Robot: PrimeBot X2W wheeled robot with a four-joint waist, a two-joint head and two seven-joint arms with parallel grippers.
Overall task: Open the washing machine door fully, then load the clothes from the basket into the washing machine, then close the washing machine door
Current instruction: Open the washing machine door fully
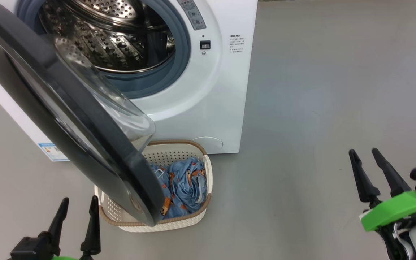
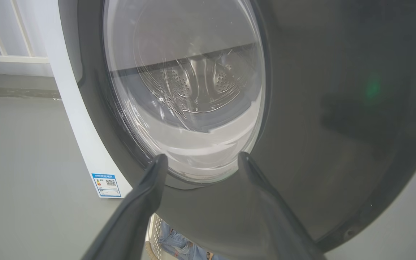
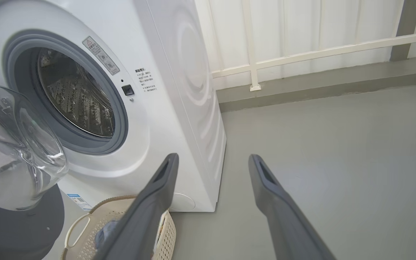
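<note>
The white washing machine [image 1: 208, 104] stands ahead with its steel drum [image 1: 110, 39] exposed. Its door [image 1: 60, 108], black-rimmed with a bulging glass bowl [image 1: 114, 104], is swung out partway and hangs over the basket [image 1: 193, 216]. Light blue printed clothes [image 1: 184, 184] lie in that cream basket on the floor in front of the washer. My left gripper [image 1: 79, 207] is open at the lower left, just outside the door's outer face [image 2: 338, 108], touching nothing. My right gripper [image 1: 365, 155] is open over bare floor, far right of the basket [image 3: 85, 231].
Grey floor [image 1: 320, 90] spreads to the right of the washer. A blue label [image 1: 51, 151] sits low on the washer's left side. White railing and wall panels [image 3: 302, 50] run behind the machine.
</note>
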